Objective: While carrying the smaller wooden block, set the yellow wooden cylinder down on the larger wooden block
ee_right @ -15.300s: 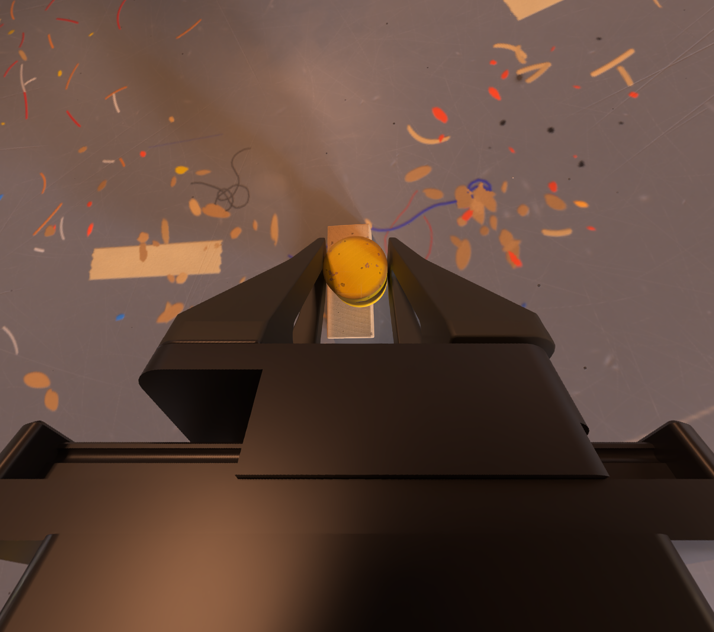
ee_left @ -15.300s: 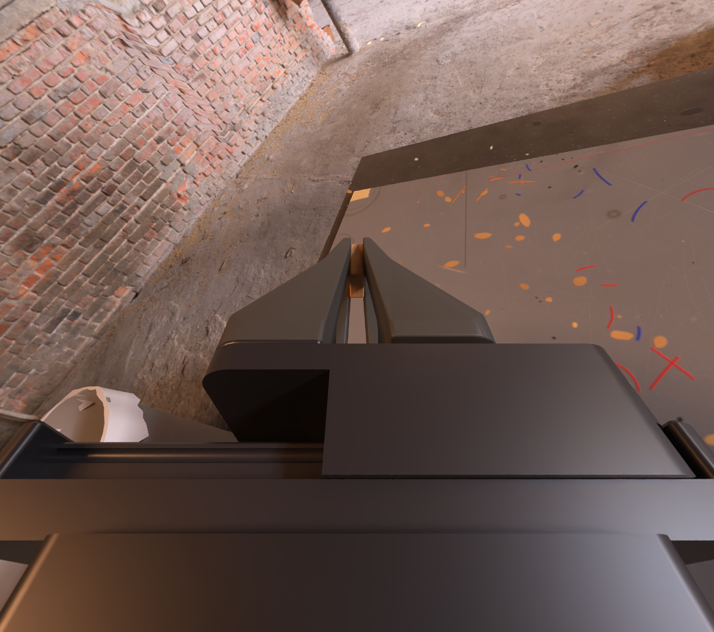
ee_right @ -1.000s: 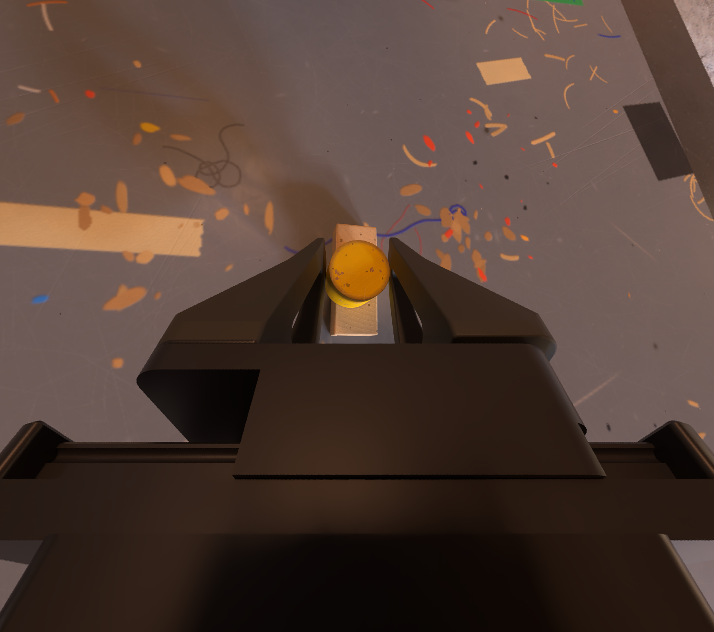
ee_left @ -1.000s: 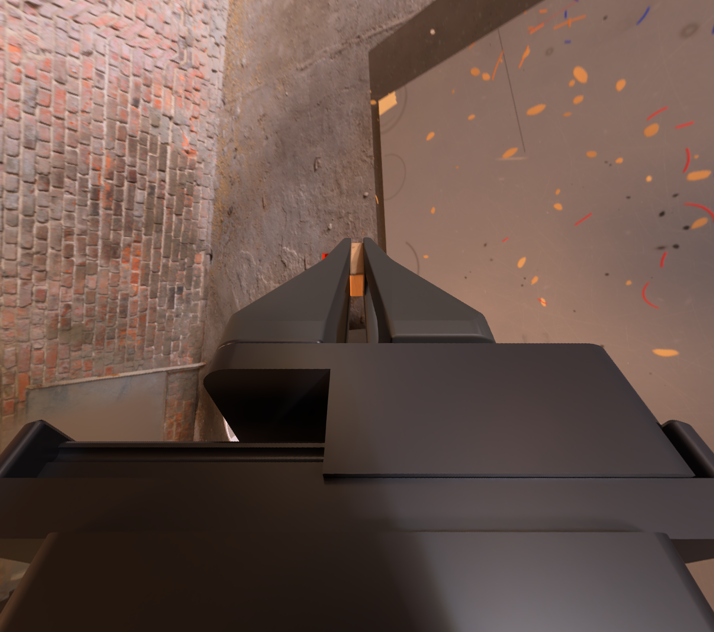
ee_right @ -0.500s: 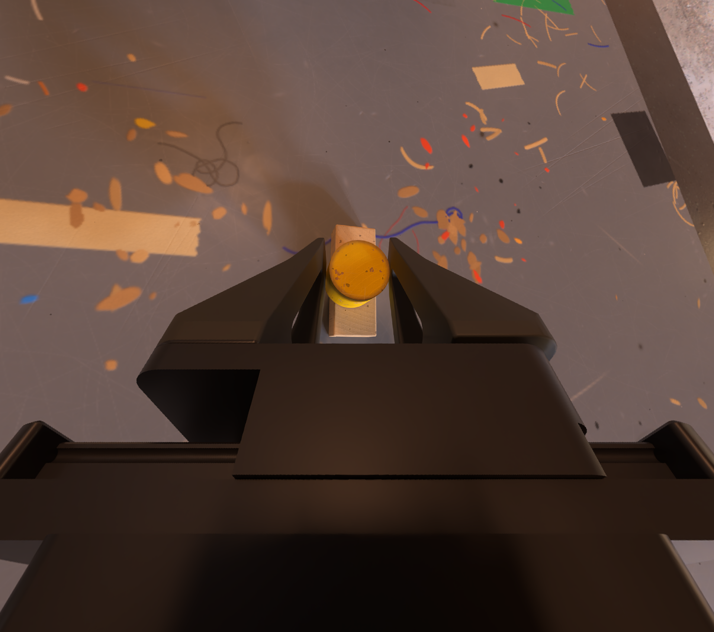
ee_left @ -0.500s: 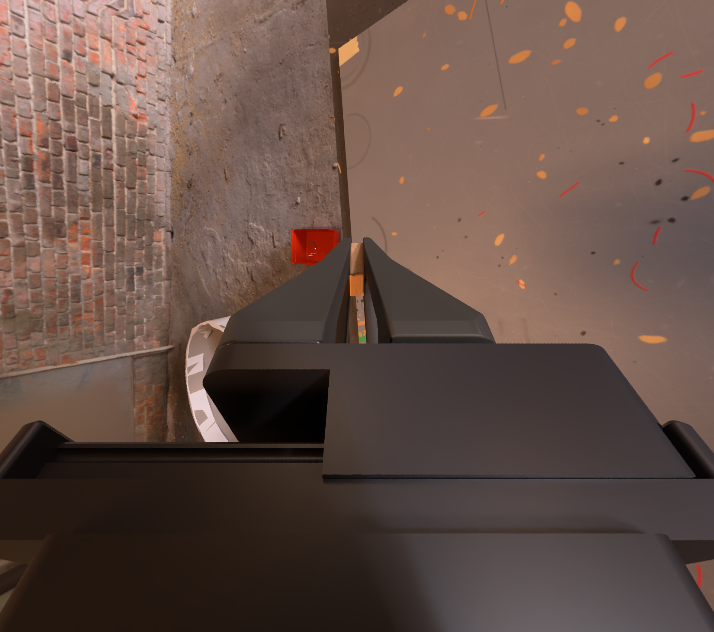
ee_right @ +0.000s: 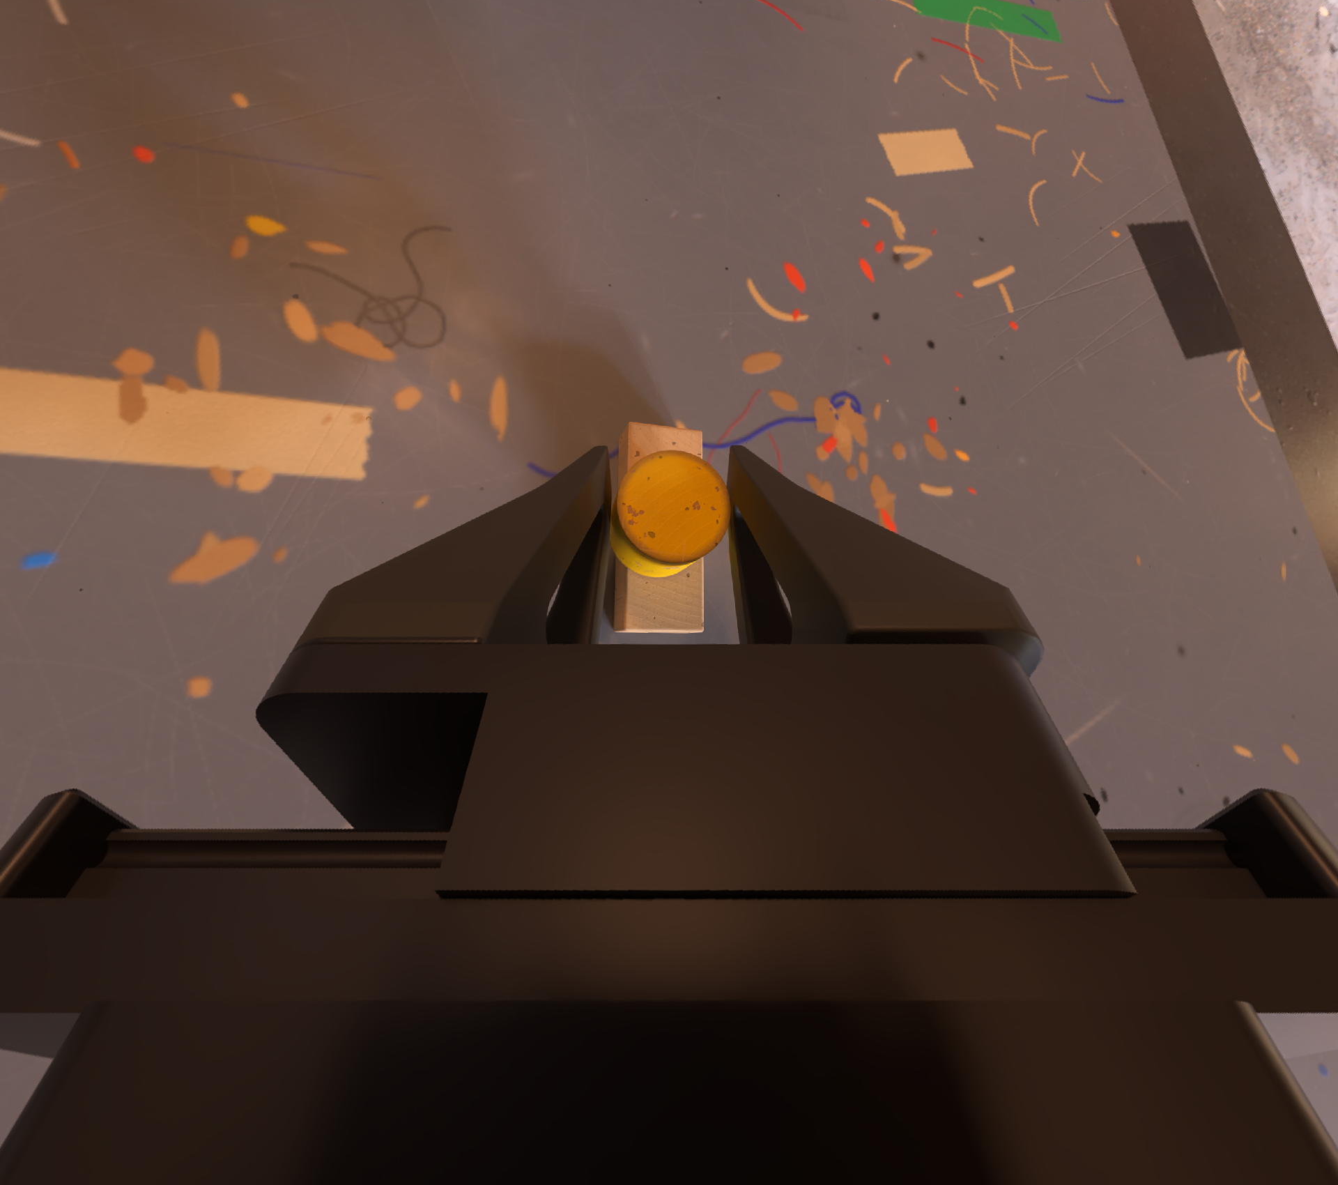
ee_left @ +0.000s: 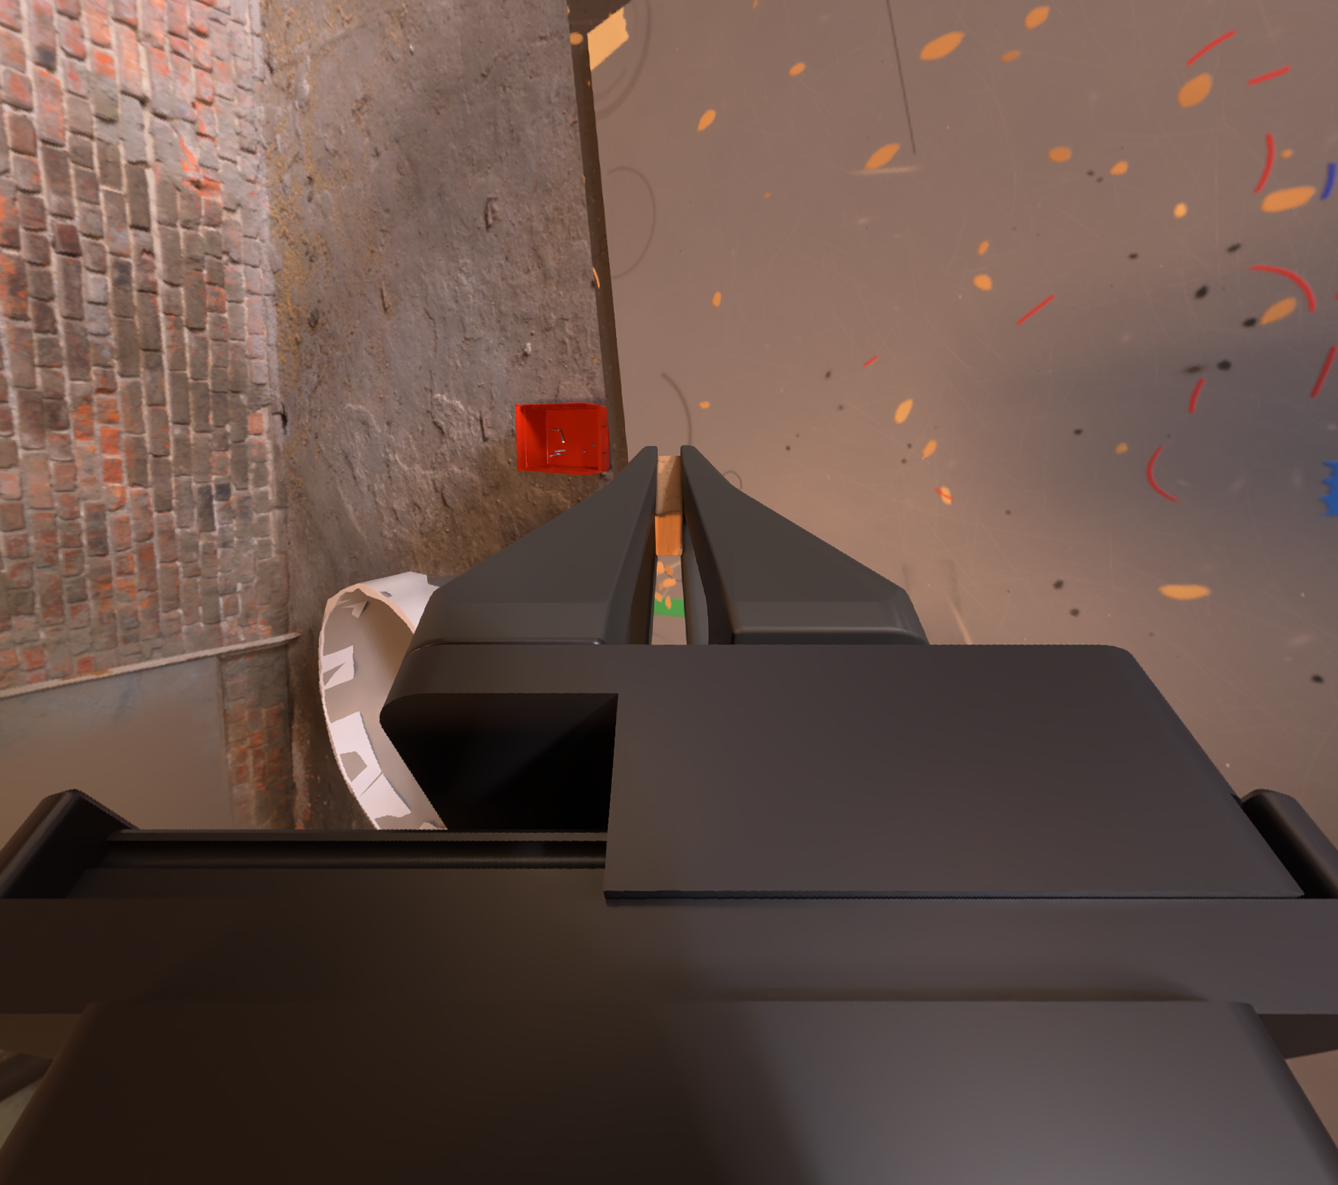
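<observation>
In the left wrist view my left gripper is shut on the smaller wooden block, a thin pale piece pinched between the fingertips, held above the table's left edge. In the right wrist view my right gripper is shut on the yellow wooden cylinder, seen end-on. The cylinder stands upright directly over the larger wooden block, a pale oblong on the grey table. I cannot tell whether the cylinder's lower end touches the block.
The table's right edge runs close by, with bare ground beyond. In the left wrist view the table's left edge borders a dirt floor with a red box, a white curved object and a brick wall.
The left wrist view has swung, bringing the red box into sight; the small block stays pinched. The right view's table marks drift slightly left; cylinder and block stay between the fingers.
</observation>
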`<state>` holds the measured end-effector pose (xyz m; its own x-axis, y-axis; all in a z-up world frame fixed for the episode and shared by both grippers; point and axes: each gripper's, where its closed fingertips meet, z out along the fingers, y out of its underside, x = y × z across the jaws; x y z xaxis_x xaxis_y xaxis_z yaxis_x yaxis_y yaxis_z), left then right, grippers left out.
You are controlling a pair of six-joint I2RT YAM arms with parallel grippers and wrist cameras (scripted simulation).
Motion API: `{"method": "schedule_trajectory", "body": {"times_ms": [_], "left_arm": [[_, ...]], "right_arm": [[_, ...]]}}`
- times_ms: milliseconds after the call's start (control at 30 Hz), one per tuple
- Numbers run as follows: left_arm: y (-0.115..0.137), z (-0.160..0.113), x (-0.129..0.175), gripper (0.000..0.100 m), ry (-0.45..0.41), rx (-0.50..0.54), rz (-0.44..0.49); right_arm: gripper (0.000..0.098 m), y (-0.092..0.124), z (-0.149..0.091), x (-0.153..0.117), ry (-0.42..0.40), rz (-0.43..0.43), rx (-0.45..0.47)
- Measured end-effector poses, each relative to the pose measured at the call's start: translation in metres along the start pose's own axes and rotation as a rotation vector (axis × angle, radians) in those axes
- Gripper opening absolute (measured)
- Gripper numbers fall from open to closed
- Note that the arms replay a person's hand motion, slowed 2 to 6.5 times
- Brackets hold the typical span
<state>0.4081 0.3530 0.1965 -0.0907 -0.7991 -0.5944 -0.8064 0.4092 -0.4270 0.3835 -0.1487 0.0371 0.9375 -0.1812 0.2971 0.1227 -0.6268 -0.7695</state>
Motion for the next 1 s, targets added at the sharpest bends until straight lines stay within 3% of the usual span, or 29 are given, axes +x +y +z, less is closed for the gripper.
{"method": "schedule_trajectory", "body": {"times_ms": [567, 1000], "left_arm": [[0.012, -0.061, -0.021, 0.005, 0.013, 0.0, -0.012], [0.024, -0.104, -0.049, 0.005, -0.05, -0.047, 0.006]], "right_arm": [[0.0272, 0.0, 0.0, 0.0, 0.011, -0.017, 0.002], [0.0272, 0.0, 0.0, -0.001, 0.016, -0.03, 0.004]]}}
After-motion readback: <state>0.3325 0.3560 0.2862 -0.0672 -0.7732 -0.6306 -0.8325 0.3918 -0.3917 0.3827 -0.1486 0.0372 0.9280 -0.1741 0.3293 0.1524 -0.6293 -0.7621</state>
